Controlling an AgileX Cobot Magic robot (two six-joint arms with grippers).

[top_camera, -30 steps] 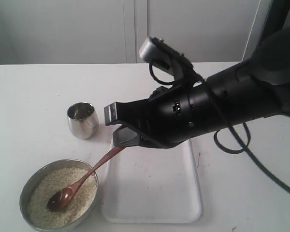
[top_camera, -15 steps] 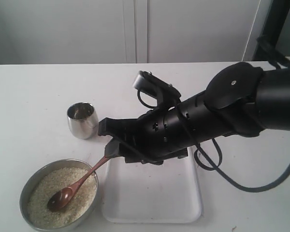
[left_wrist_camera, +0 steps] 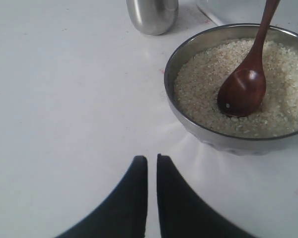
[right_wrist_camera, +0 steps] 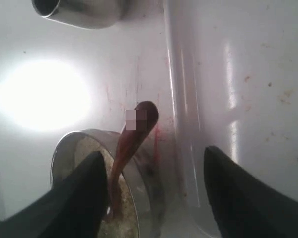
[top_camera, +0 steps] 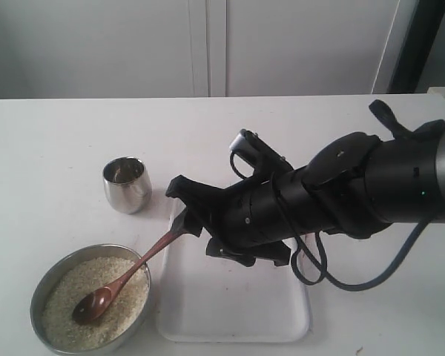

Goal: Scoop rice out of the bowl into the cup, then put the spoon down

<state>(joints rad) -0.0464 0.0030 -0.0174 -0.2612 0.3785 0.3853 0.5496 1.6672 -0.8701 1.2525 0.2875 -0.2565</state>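
The grey metal bowl [top_camera: 41,285] sits at the front left, filled with rice [top_camera: 70,315]. The wooden spoon [top_camera: 126,278] lies with its oval end in the grains and its handle leaning over the rim. My right gripper [top_camera: 193,219] is open, its fingers standing either side of the handle's tip without closing on it. In the right wrist view the spoon handle [right_wrist_camera: 131,141] rises between the fingers, close to one of them. The shiny cup [top_camera: 126,185] stands behind the bowl. My left gripper [left_wrist_camera: 152,158] is slightly open and empty, over bare table near the bowl [left_wrist_camera: 171,74]; the spoon [left_wrist_camera: 243,89] rests on the rice [left_wrist_camera: 203,89].
A white tray [top_camera: 237,297] lies right of the bowl, under my right arm, with small reddish specks on it. The tray's rim [right_wrist_camera: 176,74] runs beside the spoon handle. The cup [left_wrist_camera: 151,15] stands beyond the bowl in the left wrist view. A wall stands behind the table.
My right arm has dropped lower and rolled its wrist, so the open fingers now straddle the handle's tip. The spoon, bowl and cup have not moved.
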